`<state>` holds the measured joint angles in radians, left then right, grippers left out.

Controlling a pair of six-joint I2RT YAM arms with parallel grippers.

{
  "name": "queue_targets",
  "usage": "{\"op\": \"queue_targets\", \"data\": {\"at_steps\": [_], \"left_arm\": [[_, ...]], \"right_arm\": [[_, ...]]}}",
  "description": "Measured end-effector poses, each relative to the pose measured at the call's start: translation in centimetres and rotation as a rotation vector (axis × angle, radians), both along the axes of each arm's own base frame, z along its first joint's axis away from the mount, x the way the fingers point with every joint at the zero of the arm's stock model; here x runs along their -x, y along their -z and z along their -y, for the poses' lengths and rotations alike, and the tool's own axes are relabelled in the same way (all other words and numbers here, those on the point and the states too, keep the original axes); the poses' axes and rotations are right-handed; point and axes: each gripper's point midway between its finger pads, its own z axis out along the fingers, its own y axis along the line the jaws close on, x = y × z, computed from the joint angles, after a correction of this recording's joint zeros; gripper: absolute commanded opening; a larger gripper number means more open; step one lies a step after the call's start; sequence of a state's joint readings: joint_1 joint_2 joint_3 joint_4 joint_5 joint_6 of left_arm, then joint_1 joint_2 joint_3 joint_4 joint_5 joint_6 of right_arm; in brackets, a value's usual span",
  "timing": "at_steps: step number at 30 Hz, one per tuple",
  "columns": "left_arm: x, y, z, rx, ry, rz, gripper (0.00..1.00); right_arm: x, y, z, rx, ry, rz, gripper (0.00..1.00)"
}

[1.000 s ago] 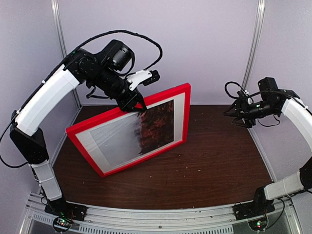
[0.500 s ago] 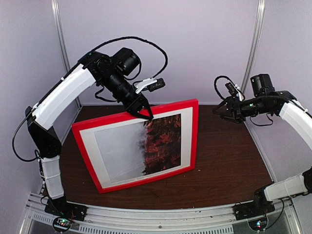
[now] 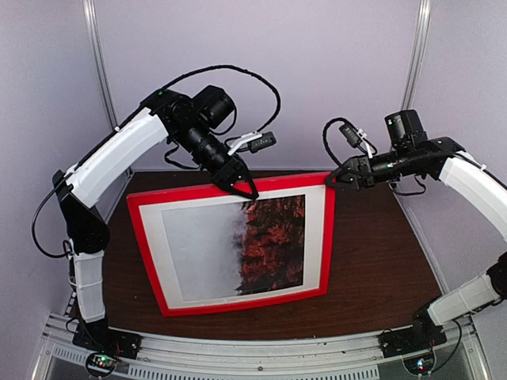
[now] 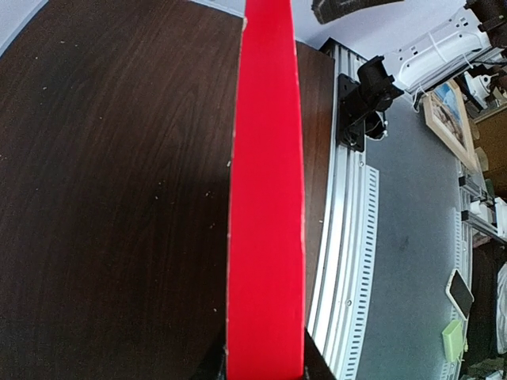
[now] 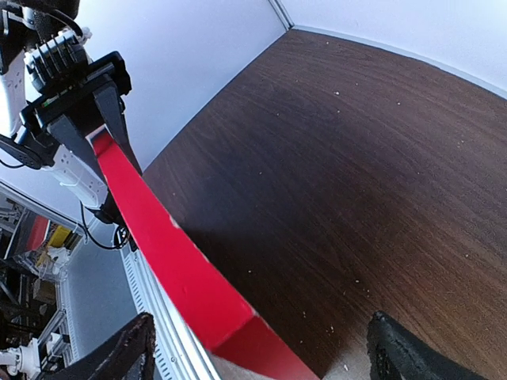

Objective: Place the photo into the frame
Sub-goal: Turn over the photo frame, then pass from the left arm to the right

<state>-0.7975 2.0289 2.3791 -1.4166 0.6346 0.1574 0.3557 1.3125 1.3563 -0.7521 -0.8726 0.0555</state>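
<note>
Pale lilac walls (image 3: 317, 63) close off the back and sides of the cell, with a metal post in each rear corner. Below them lies the dark brown wood-grain surface (image 3: 372, 261), speckled with small pale crumbs. A slotted aluminium rail (image 3: 238, 348) runs along its near edge, where both arms are bolted.

Largest on the surface is the frame (image 3: 245, 300), a thin bright red rectangle. It stands nearly upright on a long side, its face toward the overhead camera. Whether its lower edge rests on the wood or hangs just above it cannot be told.

Inside the frame's opening sits the photo (image 3: 235, 249), with a white margin all round between the print and the red moulding. The print is turned sideways, with misty grey-white on its left half and red-orange landscape on its right.

The left arm arches over from the left. The left hand (image 3: 244, 188) is pinched narrow on the frame's top edge, near its middle. In the left wrist view that red edge (image 4: 265, 198) runs straight away from between the jaws.

The right arm reaches in from the right. The right hand (image 3: 337, 180) is at the frame's top right corner, spread wide. The right wrist view shows the red corner (image 5: 178, 261) lying between the two dark fingers (image 5: 131, 360), apart from both.
</note>
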Motion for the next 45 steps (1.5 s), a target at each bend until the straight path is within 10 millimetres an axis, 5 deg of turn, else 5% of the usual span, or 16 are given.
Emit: {"op": "queue_targets", "data": {"at_steps": [11, 21, 28, 37, 45], "left_arm": [[0.2, 0.7, 0.7, 0.025, 0.032, -0.059, 0.00], [0.0, 0.7, 0.3, 0.063, 0.070, -0.105, 0.00], [-0.1, 0.7, 0.2, 0.068, 0.071, -0.115, 0.03], [-0.2, 0.9, 0.0, 0.082, 0.077, -0.135, 0.33], [-3.1, 0.2, 0.3, 0.138, -0.010, -0.124, 0.59]], "right_arm": [[0.4, 0.6, -3.7, 0.004, -0.179, 0.028, 0.53], [1.5, 0.1, -4.0, -0.021, -0.268, 0.066, 0.30], [1.7, 0.0, -4.0, -0.026, -0.282, 0.076, 0.05], [1.8, -0.1, -4.1, -0.032, -0.290, 0.076, 0.00], [3.2, -0.6, -4.3, -0.084, -0.301, -0.036, 0.00]]}}
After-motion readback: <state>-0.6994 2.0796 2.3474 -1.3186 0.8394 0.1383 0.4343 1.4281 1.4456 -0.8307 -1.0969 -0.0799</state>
